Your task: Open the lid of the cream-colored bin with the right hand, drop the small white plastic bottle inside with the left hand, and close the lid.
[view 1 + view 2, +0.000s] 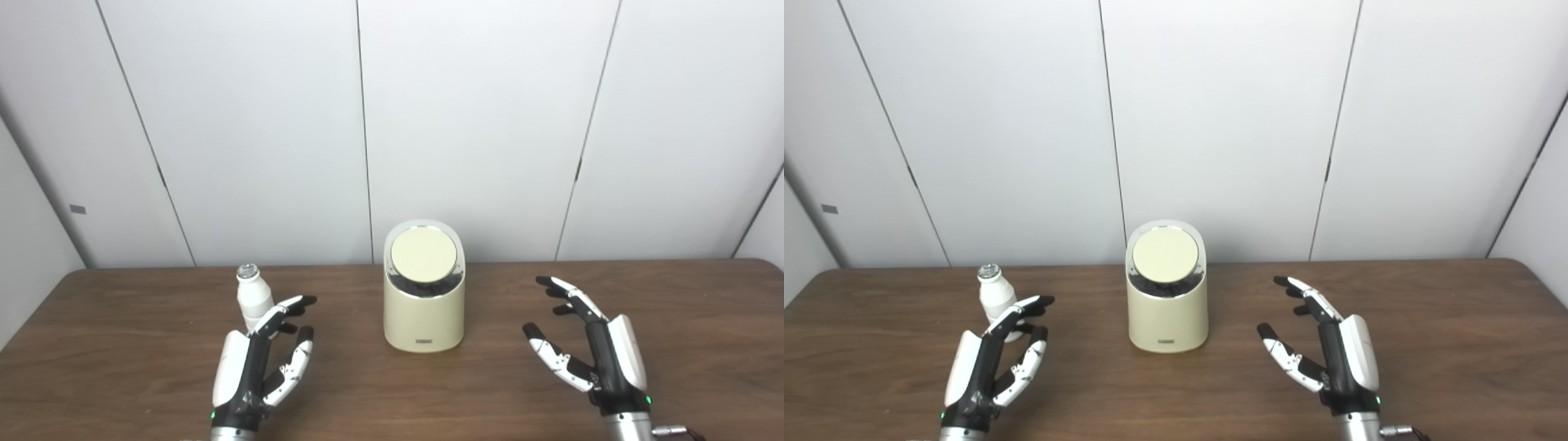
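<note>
I see the cream bin (423,303) standing in the middle of the brown table (704,318). Its round lid (424,254) looks down, tipped a little toward me, so I think the bin is not open yet. The small white bottle (253,302) stands upright on the table, off to the left of the bin and well apart from it.

My left hand (263,364) is just in front of the bottle. Its fingers are spread and it holds nothing. The tips look very near the bottle, but I cannot tell if they touch it. My right hand (588,349) is out to the right of the bin, well apart from it, fingers spread too, holding nothing.

So I think nothing is done yet. I have to lift the lid with the right hand, pick up the bottle with the left, drop it in, and shut the lid.

The two views show almost the same things. In the right eye view I see more bare table beyond my right hand. In the left eye view the left fingertips cover more of the bottle.
</note>
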Tool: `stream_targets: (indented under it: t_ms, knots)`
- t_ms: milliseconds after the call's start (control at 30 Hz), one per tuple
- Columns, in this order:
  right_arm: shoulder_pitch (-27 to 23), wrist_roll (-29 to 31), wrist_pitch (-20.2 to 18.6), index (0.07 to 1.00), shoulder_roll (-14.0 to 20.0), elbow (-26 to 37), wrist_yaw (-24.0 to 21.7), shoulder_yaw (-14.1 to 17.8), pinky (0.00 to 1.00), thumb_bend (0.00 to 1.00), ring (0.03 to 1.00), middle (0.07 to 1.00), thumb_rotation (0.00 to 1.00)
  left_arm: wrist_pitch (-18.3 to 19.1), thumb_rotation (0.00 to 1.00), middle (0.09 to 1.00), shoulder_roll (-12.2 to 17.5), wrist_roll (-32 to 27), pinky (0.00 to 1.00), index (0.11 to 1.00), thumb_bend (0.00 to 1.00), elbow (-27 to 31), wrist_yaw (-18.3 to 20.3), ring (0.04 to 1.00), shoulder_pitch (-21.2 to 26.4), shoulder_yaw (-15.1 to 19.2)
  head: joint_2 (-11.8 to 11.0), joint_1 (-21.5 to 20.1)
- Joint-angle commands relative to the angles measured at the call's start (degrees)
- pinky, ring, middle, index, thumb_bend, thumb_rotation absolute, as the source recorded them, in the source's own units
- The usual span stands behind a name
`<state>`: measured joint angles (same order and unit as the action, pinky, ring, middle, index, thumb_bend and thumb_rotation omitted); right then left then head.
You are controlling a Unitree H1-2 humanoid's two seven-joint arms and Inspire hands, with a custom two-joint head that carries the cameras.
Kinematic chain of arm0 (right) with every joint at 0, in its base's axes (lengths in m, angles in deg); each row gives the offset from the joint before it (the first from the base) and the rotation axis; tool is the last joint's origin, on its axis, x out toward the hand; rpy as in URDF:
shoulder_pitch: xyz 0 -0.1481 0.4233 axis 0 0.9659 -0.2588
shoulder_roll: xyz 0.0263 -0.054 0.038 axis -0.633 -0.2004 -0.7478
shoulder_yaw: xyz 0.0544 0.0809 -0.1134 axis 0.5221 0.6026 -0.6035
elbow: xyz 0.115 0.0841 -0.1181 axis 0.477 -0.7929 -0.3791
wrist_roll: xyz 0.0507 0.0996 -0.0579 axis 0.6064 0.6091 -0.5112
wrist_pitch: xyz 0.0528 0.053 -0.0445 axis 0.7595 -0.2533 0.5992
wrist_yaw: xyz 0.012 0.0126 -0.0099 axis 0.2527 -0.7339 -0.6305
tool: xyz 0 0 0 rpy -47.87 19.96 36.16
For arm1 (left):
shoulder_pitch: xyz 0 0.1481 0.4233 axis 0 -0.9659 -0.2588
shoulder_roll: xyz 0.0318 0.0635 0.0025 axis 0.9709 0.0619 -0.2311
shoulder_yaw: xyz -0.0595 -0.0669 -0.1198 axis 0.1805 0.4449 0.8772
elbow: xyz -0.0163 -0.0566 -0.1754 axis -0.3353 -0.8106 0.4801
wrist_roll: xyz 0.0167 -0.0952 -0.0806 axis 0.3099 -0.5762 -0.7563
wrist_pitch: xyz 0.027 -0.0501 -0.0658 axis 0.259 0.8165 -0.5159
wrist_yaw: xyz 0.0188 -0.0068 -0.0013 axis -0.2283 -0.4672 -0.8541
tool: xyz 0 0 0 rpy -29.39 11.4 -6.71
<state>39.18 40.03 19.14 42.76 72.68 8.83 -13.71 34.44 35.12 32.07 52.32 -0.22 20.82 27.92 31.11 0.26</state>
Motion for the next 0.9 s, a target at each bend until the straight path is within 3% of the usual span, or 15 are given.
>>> stream_targets:
  t_ms: [0, 467, 600, 667, 700, 767, 800, 833, 867]
  knots:
    - [1.9, 0.3, 2.0, 0.766, -2.3, -2.8, 0.7, -0.9, 0.62, 0.21, 0.758, 0.795, 0.49, -1.1, 0.61, 0.788, 0.7, 0.1, 0.65, 0.774, 0.21, -1.0, -0.6, 0.761, -1.0, 0.1, 0.0, 0.0]
    - [1.7, 0.3, 1.5, 0.767, -2.0, -2.9, 0.7, -0.6, 0.63, 0.22, 0.762, 0.801, 0.51, -1.7, 0.61, 0.785, 0.5, 0.5, 0.65, 0.774, 0.21, -1.8, -1.1, 0.761, -0.6, -0.1, -0.3, 0.0]
    - [1.3, 0.3, 1.9, 0.774, -1.8, -1.6, 1.2, 0.0, 0.65, 0.22, 0.774, 0.807, 0.56, -1.7, 0.62, 0.783, 0.4, 0.8, 0.64, 0.770, 0.21, -2.2, -1.4, 0.758, -0.4, -0.2, -0.5, -0.3]
    - [1.2, 0.1, 0.2, 0.774, -1.6, 0.8, 0.1, 0.1, 0.65, 0.22, 0.773, 0.808, 0.59, -1.8, 0.63, 0.783, 0.5, 0.6, 0.64, 0.770, 0.21, -2.4, -1.4, 0.758, -0.3, -0.2, -0.5, -0.3]
    - [1.1, 0.5, -1.6, 0.789, -1.2, 2.6, -1.9, -0.1, 0.66, 0.26, 0.789, 0.823, 0.63, -1.7, 0.62, 0.783, 0.5, 0.4, 0.65, 0.771, 0.21, -2.3, -1.3, 0.758, -0.4, -0.2, -0.5, -0.3]
    - [0.8, 1.5, -5.1, 0.859, -0.4, 5.4, -6.0, -0.4, 0.74, 0.47, 0.860, 0.890, 0.75, -1.5, 0.61, 0.786, 0.4, 0.3, 0.65, 0.773, 0.21, -2.3, -1.1, 0.762, -0.4, -0.2, -0.5, -0.3]
    - [0.5, 1.4, -7.5, 0.876, 0.0, 7.0, -8.1, -0.6, 0.76, 0.52, 0.877, 0.907, 0.77, -1.5, 0.61, 0.786, 0.4, 0.4, 0.65, 0.773, 0.21, -2.3, -1.2, 0.762, -0.4, -0.2, -0.5, -0.3]
    - [-0.1, 0.9, -10.4, 0.916, 0.3, 8.9, -10.4, -0.7, 0.79, 0.71, 0.909, 0.943, 0.80, -1.5, 0.61, 0.786, 0.4, 0.4, 0.65, 0.772, 0.21, -2.3, -1.2, 0.763, -0.4, -0.2, -0.5, -0.3]
    - [-0.9, 0.7, -13.3, 0.943, 0.4, 10.7, -12.6, -0.7, 0.82, 0.77, 0.932, 0.967, 0.84, -1.5, 0.61, 0.785, 0.5, 0.4, 0.65, 0.771, 0.21, -2.3, -1.2, 0.763, -0.4, -0.2, -0.5, -0.3]
